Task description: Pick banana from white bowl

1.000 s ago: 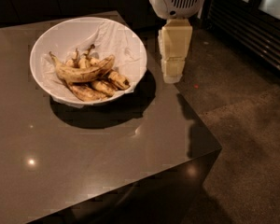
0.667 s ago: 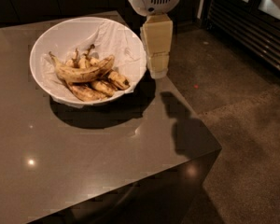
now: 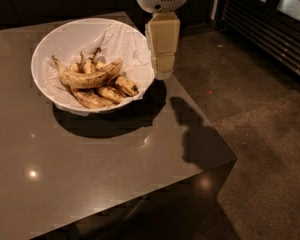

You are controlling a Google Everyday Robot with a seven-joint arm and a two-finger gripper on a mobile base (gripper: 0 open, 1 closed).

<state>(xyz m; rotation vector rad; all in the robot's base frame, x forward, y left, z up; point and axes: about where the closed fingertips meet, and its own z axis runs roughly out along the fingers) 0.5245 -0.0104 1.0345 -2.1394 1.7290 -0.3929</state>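
On the near side: one glossy grey table carried spots of reflected light, and its right corner dropped to a speckled floor.
Shadow: one dark arm-shaped shadow lay across the table's right corner.
White bowl: one white bowl sat on the far left part of the table, lined with crumpled white paper.
Banana: the banana, longest of the pile, lay across the top of the others inside the bowl, with its thin stem pointing to the far left.
Gripper: one gripper hung pointing down just beside the bowl's right rim, outside it and above the table. It held nothing, and whether it was open or closed could not be told.
Far right: one slatted grille ran along the dark wall.
Task so far: by my reading only the approach was under way. The banana was untouched and not yet lifted.
Left to do: move left over the bowl, descend, close on the banana, raise it clear.
Bananas counted: at least five, though the tangle made an exact count uncertain.
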